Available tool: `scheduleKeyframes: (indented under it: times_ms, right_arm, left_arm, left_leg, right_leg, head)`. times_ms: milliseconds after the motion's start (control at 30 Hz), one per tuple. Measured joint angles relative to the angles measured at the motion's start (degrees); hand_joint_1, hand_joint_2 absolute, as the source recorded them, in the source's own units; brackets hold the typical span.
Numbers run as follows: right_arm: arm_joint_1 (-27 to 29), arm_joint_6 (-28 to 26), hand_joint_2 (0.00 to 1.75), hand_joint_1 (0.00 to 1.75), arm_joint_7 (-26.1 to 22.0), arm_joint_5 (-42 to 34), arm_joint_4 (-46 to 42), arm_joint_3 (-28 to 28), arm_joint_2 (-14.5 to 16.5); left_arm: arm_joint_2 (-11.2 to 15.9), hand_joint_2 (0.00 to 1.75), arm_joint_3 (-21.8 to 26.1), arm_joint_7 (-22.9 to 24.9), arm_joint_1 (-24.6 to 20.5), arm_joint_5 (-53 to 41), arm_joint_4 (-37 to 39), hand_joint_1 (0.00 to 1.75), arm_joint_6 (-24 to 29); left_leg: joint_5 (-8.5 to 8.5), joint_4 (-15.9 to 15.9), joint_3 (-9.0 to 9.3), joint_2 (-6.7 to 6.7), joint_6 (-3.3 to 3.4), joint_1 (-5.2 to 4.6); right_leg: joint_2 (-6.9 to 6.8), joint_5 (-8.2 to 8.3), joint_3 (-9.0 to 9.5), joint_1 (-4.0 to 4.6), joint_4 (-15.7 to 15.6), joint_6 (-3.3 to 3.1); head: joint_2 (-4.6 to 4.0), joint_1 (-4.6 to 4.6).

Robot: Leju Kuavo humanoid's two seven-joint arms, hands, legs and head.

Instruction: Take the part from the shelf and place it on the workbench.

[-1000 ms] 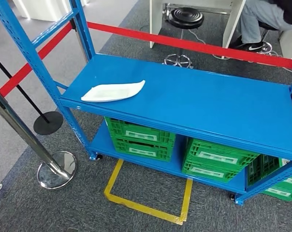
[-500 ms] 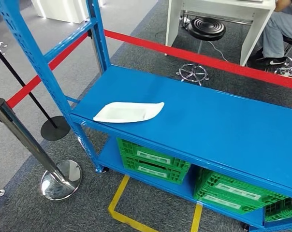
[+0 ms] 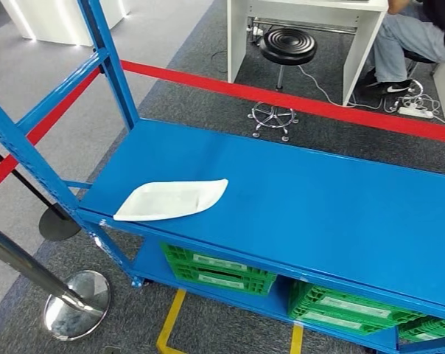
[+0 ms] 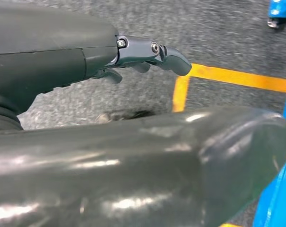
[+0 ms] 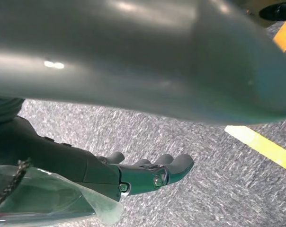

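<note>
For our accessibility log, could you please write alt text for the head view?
A flat white part lies near the left end of a blue shelf, with green crates on the level below. Behind it run a red barrier tape and a black stool.

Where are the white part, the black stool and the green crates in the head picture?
white part (image 3: 167, 200): head view, middle of its flat top.
black stool (image 3: 288, 46): head view, middle of the round seat.
green crates (image 3: 220, 268): head view, front wall of the left crate.
</note>
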Motion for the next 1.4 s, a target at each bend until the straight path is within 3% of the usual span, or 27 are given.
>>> scheduleKeyframes:
  times_ms: [33,100,167,233,300,333,367,433,500,633,833,1000,1400]
  right_arm:
    - [-0.01,-0.03,0.00,0.00,-0.04,0.01,0.00,-0.01,-0.01]
    - [0.14,-0.09,0.00,0.00,-0.12,0.02,0.00,-0.01,-0.03]
    - [0.20,-0.15,0.00,0.00,-0.14,0.03,0.00,-0.01,-0.05]
    - [-0.09,-0.19,0.00,0.00,-0.15,0.09,-0.01,0.00,-0.08]
    - [-0.22,-0.21,0.00,0.00,-0.18,0.16,-0.02,0.01,-0.09]
    - [-0.16,-0.22,0.00,0.00,-0.18,0.17,-0.02,0.02,-0.09]
    - [-0.07,-0.22,0.00,0.00,-0.18,0.17,-0.02,0.02,-0.10]
    - [-0.01,-0.27,0.00,0.00,-0.19,0.18,-0.03,0.02,-0.13]
    - [-0.08,-0.37,0.00,0.00,-0.25,0.20,-0.04,0.02,-0.17]
    - [0.10,-0.57,0.00,0.00,-0.63,0.26,-0.06,0.01,-0.21]
    - [-0.02,-0.67,0.00,0.00,-1.14,0.34,-0.07,0.02,-0.20]
    - [-0.02,-0.72,0.00,0.00,-1.14,0.36,-0.07,0.02,-0.22]
    - [-0.02,-0.75,0.00,0.00,-1.14,0.39,-0.07,0.02,-0.21]
  left_arm:
    - [0.04,0.00,-0.01,0.02,0.09,0.01,0.00,0.00,-0.09]
    - [0.01,0.00,-0.03,0.04,-0.02,0.01,0.00,0.00,-0.19]
    - [-0.01,0.00,-0.03,-0.01,-0.25,0.02,0.00,0.00,-0.27]
    - [0.04,0.00,-0.02,-0.04,-0.22,0.03,0.00,0.00,-0.36]
    - [0.06,0.00,-0.03,-0.04,-0.14,0.04,0.00,0.00,-0.45]
    - [0.05,0.00,-0.03,-0.04,-0.15,0.05,0.00,0.00,-0.50]
    - [0.03,0.00,-0.04,-0.04,-0.19,0.05,0.00,0.00,-0.53]
    - [0.01,0.00,-0.03,-0.04,-0.28,0.06,0.00,0.00,-0.55]
    - [-0.02,0.00,-0.03,-0.06,-0.36,0.06,0.00,0.00,-0.55]
    - [0.06,0.00,-0.03,-0.14,-0.44,0.06,0.00,0.00,-0.50]
    - [0.04,0.00,-0.04,-0.15,-0.42,0.06,0.00,0.00,-0.43]
    - [0.04,0.00,-0.04,-0.15,-0.42,0.06,0.00,0.00,-0.49]
    - [0.08,0.00,-0.04,-0.15,-0.41,0.06,0.00,0.00,-0.55]
  left_leg:
    - [2.98,-2.85,0.24,-0.73,0.31,0.03]
    - [3.37,-3.05,0.47,-0.02,1.45,-0.14]
    - [3.69,-3.67,0.88,1.12,2.49,-0.15]
    - [3.58,-3.95,1.08,2.45,3.24,-0.41]
    - [3.32,-3.91,1.15,3.83,3.64,-0.84]
    - [3.19,-3.90,1.24,4.43,3.76,-1.04]
    - [3.05,-3.89,1.40,4.92,3.80,-1.19]
    - [2.67,-3.89,1.86,5.59,3.63,-1.42]
    - [2.27,-3.71,2.14,5.95,3.24,-1.74]
    - [2.25,-3.52,2.25,6.08,3.83,-1.95]
    - [2.62,-4.04,2.42,6.07,3.26,-1.81]
    - [2.68,-4.09,2.41,6.07,2.84,-1.69]
    - [2.62,-3.97,2.37,6.07,2.79,-1.91]
  right_leg:
    - [0.79,-0.46,0.08,-0.15,0.03,0.58]
    - [1.08,-0.84,-0.16,-0.29,-0.06,1.48]
    - [-0.94,-2.42,-0.99,-0.17,1.70,1.89]
    - [-3.40,-6.06,-4.04,0.03,7.84,1.91]
    - [-4.11,-8.72,-7.59,0.12,14.51,1.91]
    - [-4.19,-8.46,-8.20,0.18,15.48,1.84]
    - [-4.34,-7.02,-7.55,0.26,14.04,1.69]
    - [-5.17,-2.89,-3.74,0.50,6.40,1.10]
    - [-5.88,-0.68,-0.57,0.71,0.59,0.61]
    - [-5.91,-0.29,0.21,0.82,-0.49,0.88]
    - [-5.96,-0.36,0.20,1.00,-0.48,0.35]
    - [-5.96,-0.32,0.19,1.11,-0.44,0.26]
    - [-5.96,-0.18,0.22,0.80,-0.51,0.34]
  head:
    - [0.00,-0.08]
    - [-0.01,-0.09]
    - [-0.01,0.13]
    - [-0.01,0.41]
    - [-0.01,0.49]
    - [-0.01,0.48]
    - [-0.01,0.50]
    - [-0.01,0.50]
    - [-0.01,0.44]
    - [-0.01,0.39]
    - [-0.01,0.39]
    - [-0.01,0.41]
    - [-0.01,0.43]
